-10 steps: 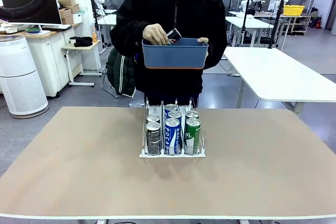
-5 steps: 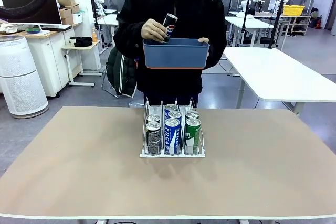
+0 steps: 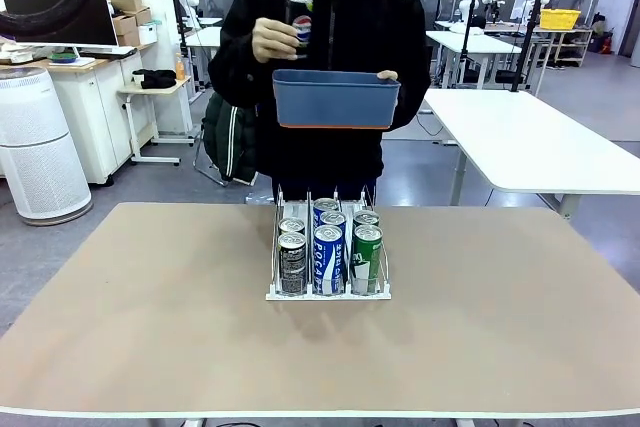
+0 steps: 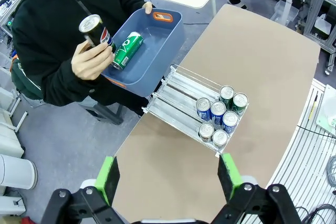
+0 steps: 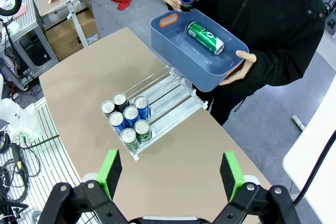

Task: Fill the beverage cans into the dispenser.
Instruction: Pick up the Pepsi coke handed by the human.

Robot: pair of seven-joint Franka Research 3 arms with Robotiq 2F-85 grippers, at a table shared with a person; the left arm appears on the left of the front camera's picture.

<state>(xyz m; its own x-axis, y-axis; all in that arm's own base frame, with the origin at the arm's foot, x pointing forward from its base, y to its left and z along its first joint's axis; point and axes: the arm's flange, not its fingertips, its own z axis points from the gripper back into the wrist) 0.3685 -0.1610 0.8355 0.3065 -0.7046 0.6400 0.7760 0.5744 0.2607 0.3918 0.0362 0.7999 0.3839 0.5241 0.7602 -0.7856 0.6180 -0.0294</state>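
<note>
At middle of tabletop (image 3: 150, 327): dispenser (image 3: 328, 296), seven beverage cans (image 3: 328, 259) packed at near end, far lane ends free. Beyond far edge: black Pepsi can (image 3: 299, 19) in person's grip over blue tub (image 3: 335, 107), green can (image 4: 126, 50) lying inside. Robot's left hand (image 4: 169, 177) and right hand (image 5: 170, 173) both wide open, holding nothing, high above. Likely light-to-moderate, stiff, slick, dentable; best gripped across mid-body, upright.

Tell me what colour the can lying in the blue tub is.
The can is green, clearest in the right wrist view.
</note>
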